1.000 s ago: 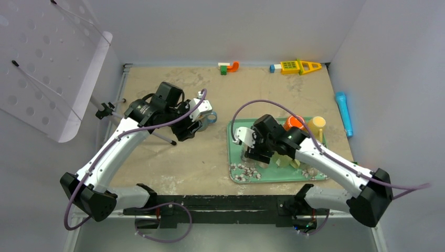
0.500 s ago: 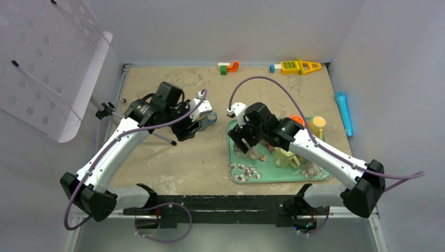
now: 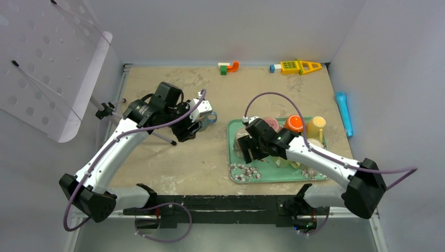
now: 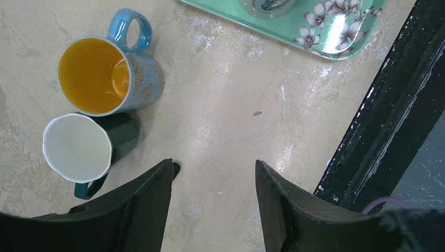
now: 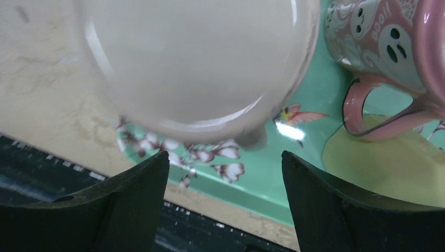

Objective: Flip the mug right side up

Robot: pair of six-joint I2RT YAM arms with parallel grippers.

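Right end effector (image 5: 224, 157): jaws wide, just widened, still at left side of tray (image 3: 267, 176). Glass mug (image 5: 194, 58): on tray there, just ahead of jaws, unheld; judged released, orientation unclear. Left end effector (image 4: 212, 173): part open, empty.

Beige table (image 3: 157, 86), green floral tray (image 3: 262, 179), blue mug (image 4: 105, 73) beside dark green mug (image 4: 78, 147), yellow toy (image 3: 296, 66) at far edge

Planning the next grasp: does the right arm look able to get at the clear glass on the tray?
Probably yes. The right gripper hangs open right by the clear glass on the tray, nothing between them; the pink mug stands close beside, so room is tight.
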